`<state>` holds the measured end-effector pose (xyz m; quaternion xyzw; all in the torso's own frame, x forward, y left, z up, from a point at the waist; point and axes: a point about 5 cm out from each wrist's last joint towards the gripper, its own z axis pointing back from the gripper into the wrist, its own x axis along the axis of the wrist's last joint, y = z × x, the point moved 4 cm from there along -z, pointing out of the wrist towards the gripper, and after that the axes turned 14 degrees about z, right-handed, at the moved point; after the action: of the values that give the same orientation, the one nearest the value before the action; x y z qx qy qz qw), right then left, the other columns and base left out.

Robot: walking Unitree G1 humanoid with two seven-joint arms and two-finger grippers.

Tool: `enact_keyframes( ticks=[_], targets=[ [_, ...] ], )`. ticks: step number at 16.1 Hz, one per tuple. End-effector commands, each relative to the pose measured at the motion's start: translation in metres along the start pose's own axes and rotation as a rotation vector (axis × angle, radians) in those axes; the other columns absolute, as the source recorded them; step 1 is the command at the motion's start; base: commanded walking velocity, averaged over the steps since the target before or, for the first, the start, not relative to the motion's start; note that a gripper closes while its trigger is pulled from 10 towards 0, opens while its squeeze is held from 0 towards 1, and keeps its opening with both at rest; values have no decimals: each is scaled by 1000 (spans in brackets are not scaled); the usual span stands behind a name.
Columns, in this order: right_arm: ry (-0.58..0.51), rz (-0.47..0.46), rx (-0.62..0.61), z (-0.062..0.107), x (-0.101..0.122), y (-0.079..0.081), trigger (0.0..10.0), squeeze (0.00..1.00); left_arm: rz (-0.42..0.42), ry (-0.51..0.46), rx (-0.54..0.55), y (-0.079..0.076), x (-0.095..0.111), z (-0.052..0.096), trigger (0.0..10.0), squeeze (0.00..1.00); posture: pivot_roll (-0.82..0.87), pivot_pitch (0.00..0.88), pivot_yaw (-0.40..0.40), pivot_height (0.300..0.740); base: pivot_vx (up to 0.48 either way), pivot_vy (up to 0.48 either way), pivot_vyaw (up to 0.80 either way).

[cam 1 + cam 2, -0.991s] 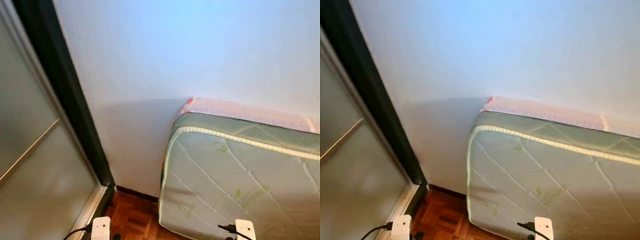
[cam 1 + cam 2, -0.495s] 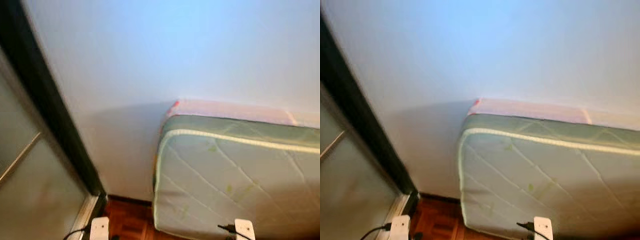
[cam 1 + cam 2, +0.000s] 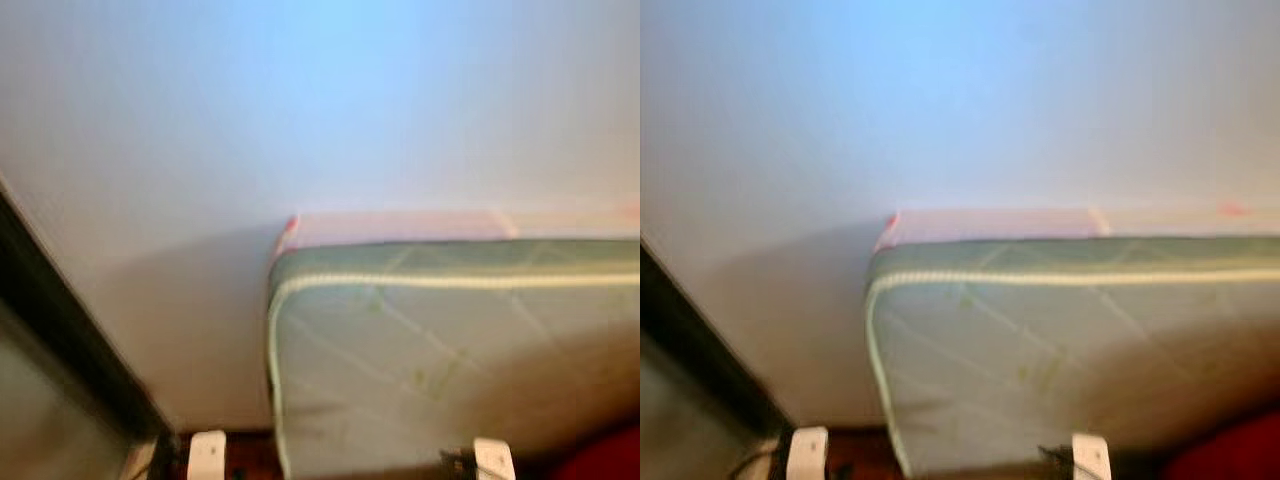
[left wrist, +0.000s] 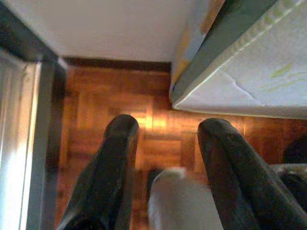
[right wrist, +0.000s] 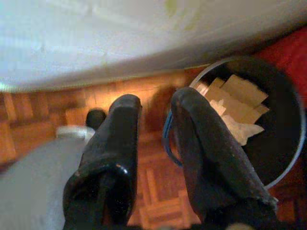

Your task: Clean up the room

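Two grippers hang empty with fingers apart — left gripper over parquet floor, right gripper beside a paper-filled bin. Head view has swung right along the mattress — a judged turn toward the bin.

Pale green mattress, quilted in diamonds with cream piping and small green leaf prints, a pink layer behind it. White wall. Beside the black left fingers, warm brown parquet floor. By the black right fingers, a dark bin holding beige scraps, red beyond.
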<state>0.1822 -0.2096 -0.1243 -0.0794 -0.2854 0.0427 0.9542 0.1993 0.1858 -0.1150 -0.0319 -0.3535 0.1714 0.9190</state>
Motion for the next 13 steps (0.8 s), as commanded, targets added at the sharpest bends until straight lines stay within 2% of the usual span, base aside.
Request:
enact_keyframes(
  ticks=[1, 11, 13],
  targets=[
    [71, -133, 163, 5, -21, 11, 10000, 0, -204, 167, 41, 58, -9, 11, 10000, 0, 24, 0, 20, 740, 0, 0, -788],
    [67, -132, 163, 5, -20, 10, 10000, 0, -208, 176, 40, 58, -12, 12, 10000, 0, 25, 0, 15, 740, 0, 0, -787],
    [56, -129, 162, 4, -19, 9, 10000, 0, -207, 177, 40, 58, -13, 12, 10000, 0, 27, 0, 13, 740, 0, 0, 0]
  ],
)
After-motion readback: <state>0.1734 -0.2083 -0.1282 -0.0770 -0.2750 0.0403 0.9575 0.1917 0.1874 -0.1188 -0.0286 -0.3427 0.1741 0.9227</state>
